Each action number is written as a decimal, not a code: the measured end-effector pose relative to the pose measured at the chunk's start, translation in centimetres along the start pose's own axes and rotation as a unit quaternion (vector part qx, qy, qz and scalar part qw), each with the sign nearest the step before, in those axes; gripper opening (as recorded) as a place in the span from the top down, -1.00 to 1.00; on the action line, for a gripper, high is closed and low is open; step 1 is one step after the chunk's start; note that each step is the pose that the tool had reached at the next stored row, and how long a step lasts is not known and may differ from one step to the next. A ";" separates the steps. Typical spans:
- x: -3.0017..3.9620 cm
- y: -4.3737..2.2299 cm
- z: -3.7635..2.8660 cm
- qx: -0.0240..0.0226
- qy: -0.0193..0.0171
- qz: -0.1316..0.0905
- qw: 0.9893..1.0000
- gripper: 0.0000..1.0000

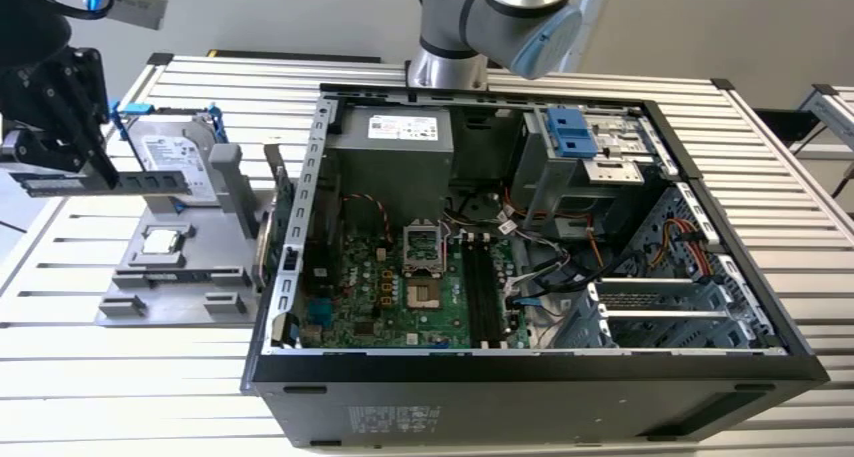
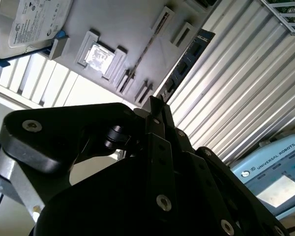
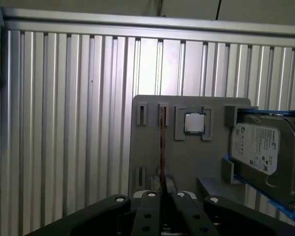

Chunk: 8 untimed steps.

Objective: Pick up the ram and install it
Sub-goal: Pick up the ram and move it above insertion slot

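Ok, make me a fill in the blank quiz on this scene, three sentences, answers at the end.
1. The gripper is shut on the ____.
2. The hard drive has ____ rails.
3. Lying flat on the tray is the small square ____.
Answers: ram; blue; processor.

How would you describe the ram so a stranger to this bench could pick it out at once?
Find the open computer case; on the exterior view's left of it sits a grey tray. Above that tray the claw grips the ram. It is a long, thin stick with dark chips, unlike the boxy silver hard drive and small square processor nearby.
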<state>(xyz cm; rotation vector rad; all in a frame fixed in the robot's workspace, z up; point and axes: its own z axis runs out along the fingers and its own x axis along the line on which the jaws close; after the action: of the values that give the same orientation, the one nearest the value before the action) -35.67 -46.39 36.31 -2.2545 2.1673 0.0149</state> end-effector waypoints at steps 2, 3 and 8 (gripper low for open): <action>0.00 0.01 -0.10 0.000 0.000 0.000 1.000 1.00; 0.00 0.01 -0.16 0.000 0.000 0.000 1.000 1.00; -0.01 0.02 -0.42 0.000 0.000 0.000 1.000 1.00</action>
<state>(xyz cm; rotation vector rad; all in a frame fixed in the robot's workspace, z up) -35.70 -46.39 36.73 -2.2546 2.1673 0.0148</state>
